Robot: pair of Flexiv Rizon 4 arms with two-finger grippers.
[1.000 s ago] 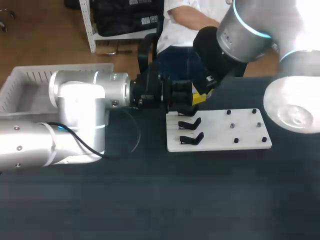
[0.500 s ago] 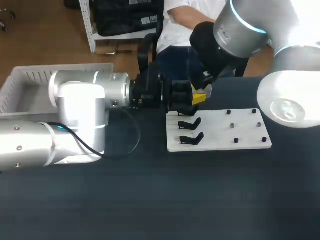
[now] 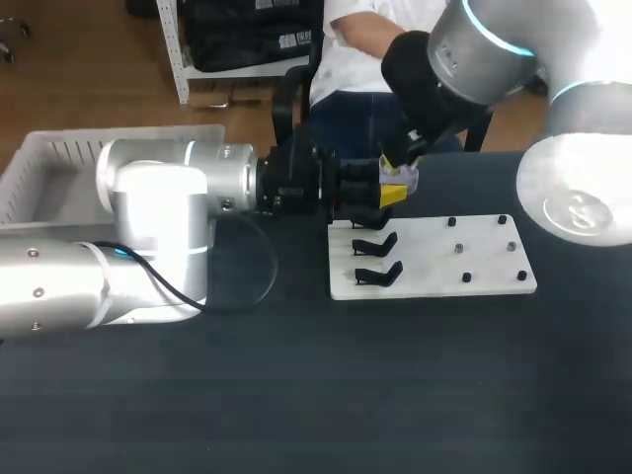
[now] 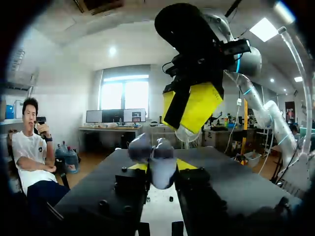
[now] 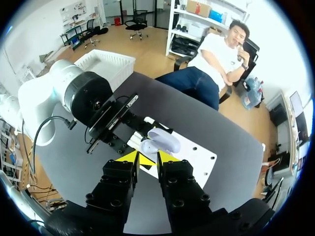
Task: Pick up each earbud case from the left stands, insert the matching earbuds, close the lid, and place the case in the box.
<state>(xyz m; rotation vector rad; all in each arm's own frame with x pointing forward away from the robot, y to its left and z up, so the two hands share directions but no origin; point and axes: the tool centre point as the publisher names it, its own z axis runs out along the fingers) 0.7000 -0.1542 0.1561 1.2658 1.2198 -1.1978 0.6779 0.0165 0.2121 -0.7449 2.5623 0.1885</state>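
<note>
A pale lavender earbud case [image 3: 403, 178] with its lid up is pinched between the yellow tips of my left gripper [image 3: 392, 195], which holds it level above the back edge of the white board [image 3: 434, 259]. In the left wrist view the case [image 4: 158, 162] sits between the left gripper's [image 4: 161, 169] fingers. My right gripper [image 3: 395, 162] hangs just above the case, fingers a narrow gap apart, and I see nothing between them. From the right wrist, the case [image 5: 160, 140] lies just ahead of the right gripper [image 5: 146, 158]. Three black stands [image 3: 377, 259] on the board are bare.
Small black pegs [image 3: 484, 249] dot the board's right half. A white slatted box [image 3: 59, 168] stands at the table's back left, behind my left arm [image 3: 158, 207]. The dark table [image 3: 316, 395] stretches in front of the board.
My right gripper has drawn up and slightly back from the case, its fingers parting a little. The left arm and the case have stayed put.
</note>
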